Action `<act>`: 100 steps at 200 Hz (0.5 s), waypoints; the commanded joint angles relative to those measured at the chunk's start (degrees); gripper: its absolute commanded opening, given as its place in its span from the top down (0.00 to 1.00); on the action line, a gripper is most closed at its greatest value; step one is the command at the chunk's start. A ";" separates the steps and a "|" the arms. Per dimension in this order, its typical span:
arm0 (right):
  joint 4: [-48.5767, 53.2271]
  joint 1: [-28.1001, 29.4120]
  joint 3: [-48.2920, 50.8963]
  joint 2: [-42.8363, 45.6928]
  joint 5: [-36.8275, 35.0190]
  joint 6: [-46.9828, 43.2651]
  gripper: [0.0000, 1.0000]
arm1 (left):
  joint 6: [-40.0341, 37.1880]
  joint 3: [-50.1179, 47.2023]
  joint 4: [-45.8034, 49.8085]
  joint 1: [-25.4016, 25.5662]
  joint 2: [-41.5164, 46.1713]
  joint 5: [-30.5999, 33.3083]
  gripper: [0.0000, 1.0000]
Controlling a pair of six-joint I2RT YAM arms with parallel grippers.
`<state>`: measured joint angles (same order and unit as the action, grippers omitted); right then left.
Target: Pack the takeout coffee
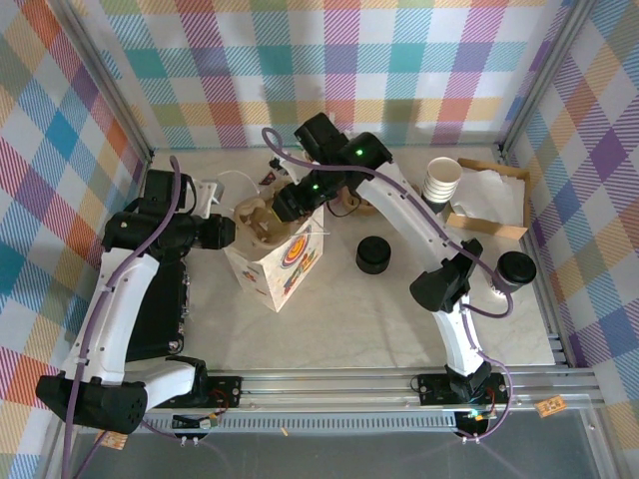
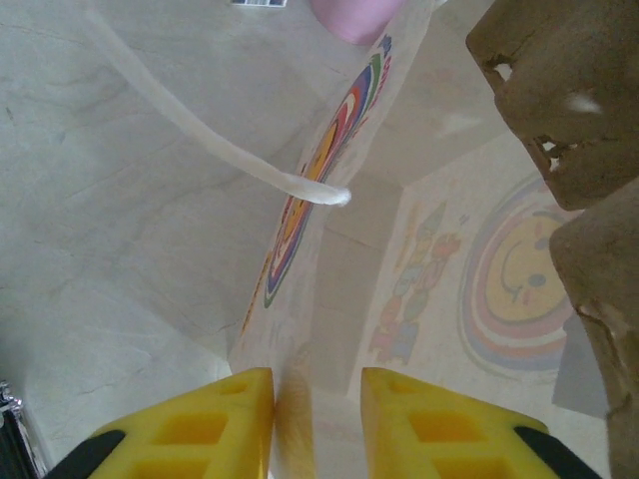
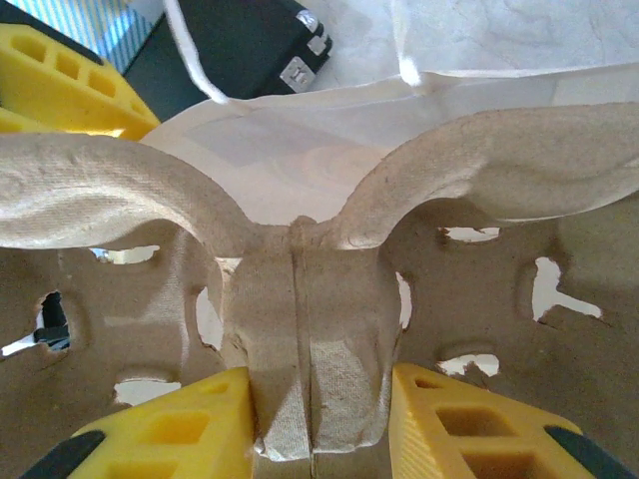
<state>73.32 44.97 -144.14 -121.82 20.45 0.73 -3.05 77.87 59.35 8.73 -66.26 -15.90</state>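
Currently your right tool (image 3: 319,384) is clenched on the centre ridge of the pulp carrier (image 3: 319,299), which is tilted over the mouth of the paper bag (image 1: 285,271). Your left tool (image 2: 317,384) straddles the bag's wall, fingers apart, not pinching. The takeout coffee (image 1: 515,267) stands upright near the right edge of the surface (image 1: 379,319). Between bag and coffee sits the black lid stack (image 1: 374,254); bare surface lies nearer you.
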 commanded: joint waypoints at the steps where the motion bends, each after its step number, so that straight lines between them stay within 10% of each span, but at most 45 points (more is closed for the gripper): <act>1: 1.45 0.29 -1.57 -1.60 -2.27 -2.05 0.64 | -0.64 -0.76 -2.28 -0.73 0.73 -2.15 0.74; 100: 2.09 1.71 -1.19 -2.56 -7.01 -2.96 0.65 | -3.53 -1.83 -1.96 -0.74 1.43 -4.14 0.94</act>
<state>73.76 46.22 -144.14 -124.11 15.27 -0.60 -4.84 77.03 57.84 8.69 -66.26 -18.90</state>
